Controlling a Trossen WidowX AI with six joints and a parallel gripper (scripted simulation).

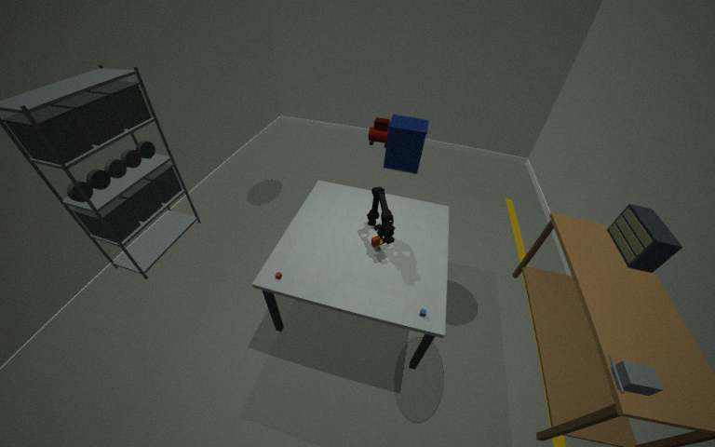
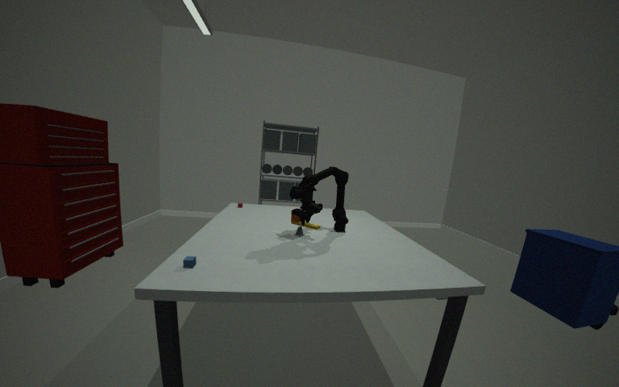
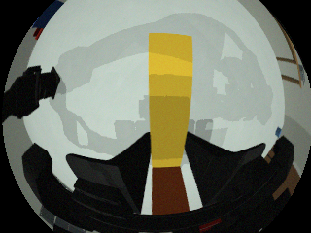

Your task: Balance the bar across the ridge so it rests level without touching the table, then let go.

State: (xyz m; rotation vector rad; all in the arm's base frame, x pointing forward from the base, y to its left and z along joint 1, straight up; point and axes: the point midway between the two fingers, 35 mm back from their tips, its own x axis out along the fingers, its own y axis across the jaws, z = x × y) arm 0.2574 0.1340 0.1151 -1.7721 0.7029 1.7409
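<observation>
Ridge (image 2: 299, 231) hidden in wrist view

Our arm (image 1: 386, 202) (image 2: 332, 172) stood on its base, bent high at the elbow, and its forearm ran out and slightly down toward the ridge. Our wrist (image 1: 386, 230) (image 2: 307, 192) turned steeply downward above the ridge. Our gripper (image 1: 384, 242) (image 2: 302, 222) (image 3: 167, 136) pointed down just over the ridge, its two black fingers closed on the bar from opposite sides. Our arm's foot was set apart from the ridge.

One white table (image 1: 337, 252) (image 2: 310, 268) bears two small cubes, one red (image 1: 278, 276) (image 2: 239, 205), one blue (image 1: 423, 312) (image 2: 189, 261) (image 3: 278, 131).
</observation>
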